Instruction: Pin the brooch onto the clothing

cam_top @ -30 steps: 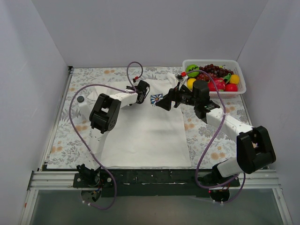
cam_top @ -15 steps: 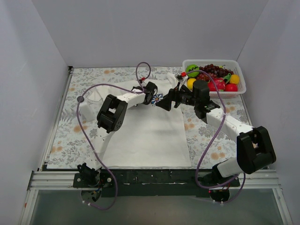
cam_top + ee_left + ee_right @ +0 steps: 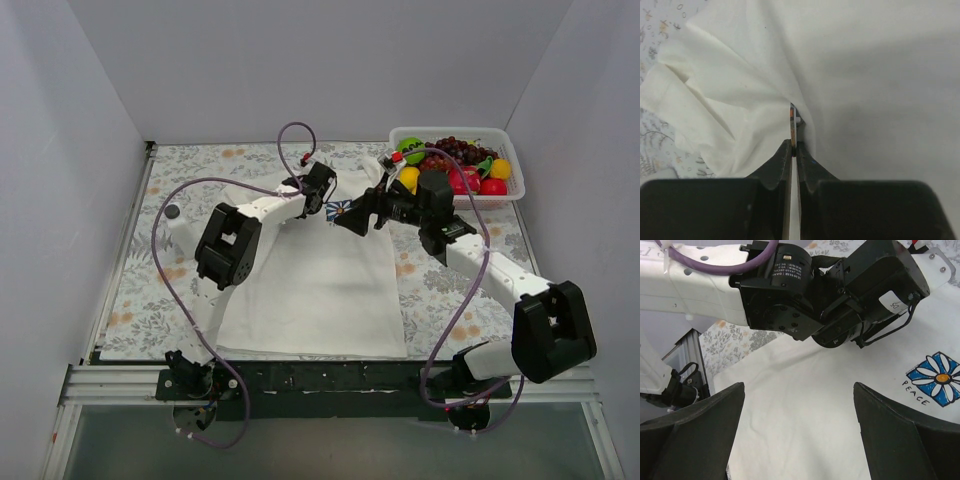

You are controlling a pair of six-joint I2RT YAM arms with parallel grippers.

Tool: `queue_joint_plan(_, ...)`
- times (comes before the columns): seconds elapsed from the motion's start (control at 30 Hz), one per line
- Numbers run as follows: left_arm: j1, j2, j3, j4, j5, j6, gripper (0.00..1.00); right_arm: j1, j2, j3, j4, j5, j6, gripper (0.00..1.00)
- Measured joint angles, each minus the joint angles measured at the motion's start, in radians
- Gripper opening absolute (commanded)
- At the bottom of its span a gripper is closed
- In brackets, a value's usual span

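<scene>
White walls on three sides, floral-covered table [image 3: 135,300] beneath. Hard to make out from above: left gripper [image 3: 794,147], tucked under its own wrist near the far middle of the table. Shown plainly only by the left wrist camera: closed tight, pinching the brooch against a fold of the T-shirt [image 3: 310,290], with creases fanning out from the tips. Between those tips, a thin orange-and-grey sliver [image 3: 792,119], the brooch seen edge-on. Cut off by the frame edges in that same view: most of the shirt, with just a strip of floral cover at the left.

Caught overhead: white bottle with a dark cap, on the table close to its left edge, just beside the shirt's sleeve and well apart from both grippers.

Spread wide and holding nothing: right gripper [image 3: 799,387], hovering above the chest of the shirt. Filling the top of its camera's view and hiding the table behind: the left arm's black wrist housing [image 3: 830,295]. Near the right finger, flower print [image 3: 936,377] with the word PEACE, cropped at the right.

At the far right corner of the table, white basket [image 3: 450,130] of fruit [image 3: 465,175], just beyond the right arm.
</scene>
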Motion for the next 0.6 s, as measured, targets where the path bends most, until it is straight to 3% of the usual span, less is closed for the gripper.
queue_joint_plan(0.3, 0.032, -0.138, -0.156, 0.147, 0.241, -0.063, 0.00, -0.001, -0.143, -0.028, 0.075, 0.024, 0.016, 0.96)
queue_joint_plan(0.6, 0.101, -0.309, -0.351, 0.313, 0.459, -0.111, 0.00, -0.001, -0.138, -0.037, 0.100, 0.047, 0.027, 0.96)
